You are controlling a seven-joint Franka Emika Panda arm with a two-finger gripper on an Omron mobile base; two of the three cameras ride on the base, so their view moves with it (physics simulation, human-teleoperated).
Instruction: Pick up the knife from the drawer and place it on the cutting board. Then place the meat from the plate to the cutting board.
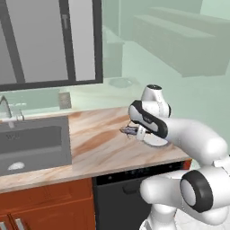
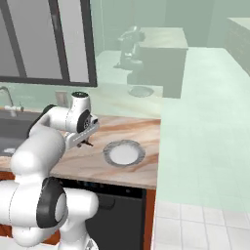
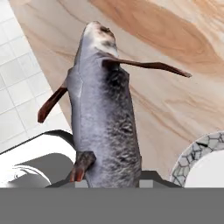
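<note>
Tool's got the meat, up off the surface

The tool (image 1: 131,131) is clamped on the meat (image 3: 103,118), a grey fish-looking piece sticking straight out from the fingers and hanging above the marbled surface (image 1: 99,143). The plate (image 2: 124,153) sits just beside it on the surface, looks bare from here, though the hand view only catches its rim.

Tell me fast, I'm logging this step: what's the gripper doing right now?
Gripper: closed on the meat, a grey fish held above the counter, beside the plate.
</note>
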